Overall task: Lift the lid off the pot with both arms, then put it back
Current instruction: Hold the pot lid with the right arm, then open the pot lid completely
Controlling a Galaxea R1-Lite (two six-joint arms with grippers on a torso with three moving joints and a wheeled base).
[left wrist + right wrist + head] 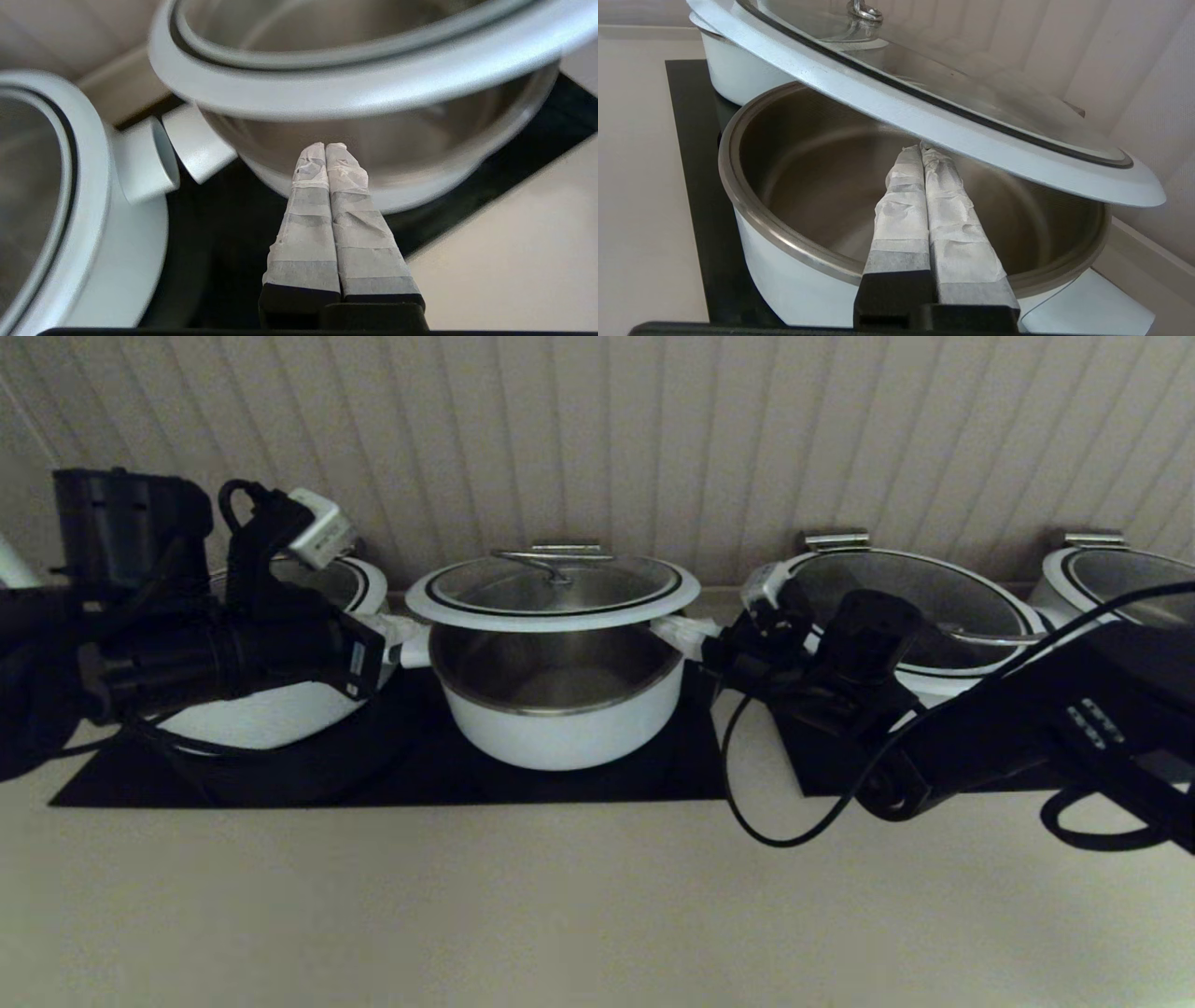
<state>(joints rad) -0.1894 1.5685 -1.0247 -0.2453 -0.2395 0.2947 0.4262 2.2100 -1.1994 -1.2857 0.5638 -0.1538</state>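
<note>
The lid, glass with a broad white rim and a steel handle, hangs a little above the white pot, whose steel inside shows beneath it. My left gripper is shut, its taped fingertips under the lid's left rim. My right gripper is shut too, its tips under the right rim. In the left wrist view the gripper points below the lid's rim. In the right wrist view the gripper touches the underside of the lid, which tilts over the pot.
A wider white pan stands at the left behind my left arm, its handle close to the pot's handle. Two more lidded pans stand at the right. All sit on black mats against the wall.
</note>
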